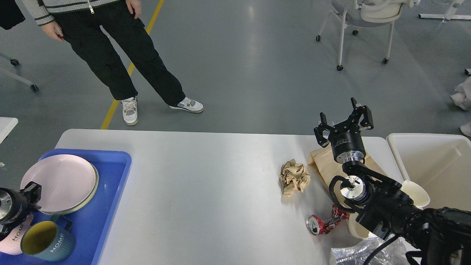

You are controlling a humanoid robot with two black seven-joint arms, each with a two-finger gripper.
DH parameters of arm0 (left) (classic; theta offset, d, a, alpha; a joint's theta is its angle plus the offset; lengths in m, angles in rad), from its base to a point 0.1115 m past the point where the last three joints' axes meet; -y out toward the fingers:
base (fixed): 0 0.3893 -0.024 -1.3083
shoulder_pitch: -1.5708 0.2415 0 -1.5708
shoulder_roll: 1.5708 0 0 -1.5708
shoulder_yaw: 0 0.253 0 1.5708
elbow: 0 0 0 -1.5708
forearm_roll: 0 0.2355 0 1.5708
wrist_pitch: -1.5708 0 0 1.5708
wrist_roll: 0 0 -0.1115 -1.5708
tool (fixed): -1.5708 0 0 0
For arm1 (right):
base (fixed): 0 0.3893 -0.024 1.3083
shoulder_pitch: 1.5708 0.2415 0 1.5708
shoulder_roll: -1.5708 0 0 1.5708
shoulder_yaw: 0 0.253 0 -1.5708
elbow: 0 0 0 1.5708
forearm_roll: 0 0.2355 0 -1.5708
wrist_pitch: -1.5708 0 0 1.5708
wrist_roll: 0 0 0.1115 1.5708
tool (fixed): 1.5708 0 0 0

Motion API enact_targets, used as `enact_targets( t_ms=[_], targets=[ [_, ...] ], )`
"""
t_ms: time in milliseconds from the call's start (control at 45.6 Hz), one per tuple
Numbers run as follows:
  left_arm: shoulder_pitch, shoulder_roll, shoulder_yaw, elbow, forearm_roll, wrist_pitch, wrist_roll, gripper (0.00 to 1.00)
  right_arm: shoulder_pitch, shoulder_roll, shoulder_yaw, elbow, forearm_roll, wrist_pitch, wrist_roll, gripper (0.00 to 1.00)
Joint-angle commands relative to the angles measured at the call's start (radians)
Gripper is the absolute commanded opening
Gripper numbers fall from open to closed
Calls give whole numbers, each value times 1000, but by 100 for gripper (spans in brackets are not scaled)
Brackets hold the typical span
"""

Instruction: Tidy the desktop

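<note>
The white-grey desktop (206,176) fills the middle of the head view. On its right part lie a crumpled brown paper ball (293,176), a flat brown paper bag (322,165) and a crushed red can (323,222). My right gripper (344,123) is open and empty, raised over the far end of the paper bag. My left gripper (31,191) is at the left edge, by the near rim of a pink plate (59,182). It is small and dark, so its fingers cannot be told apart.
A blue tray (114,176) at the left holds the plate, a teal mug (46,241) and a pale mug (14,239). A cream-white bin (434,165) stands at the right, with white paper cups (415,193) and a clear plastic bag (364,252) nearby. A person (121,55) stands beyond the table.
</note>
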Motion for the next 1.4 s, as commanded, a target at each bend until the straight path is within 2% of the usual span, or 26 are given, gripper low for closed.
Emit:
enact_targets(
  t_ms=[0, 1380],
  targets=[
    [-1, 0, 1, 0, 0, 1, 0, 93, 0, 0, 0, -1, 0, 0, 0, 100],
    [-8, -5, 1, 1, 0, 0, 1, 95, 0, 0, 0, -1, 0, 0, 0, 100]
  ],
)
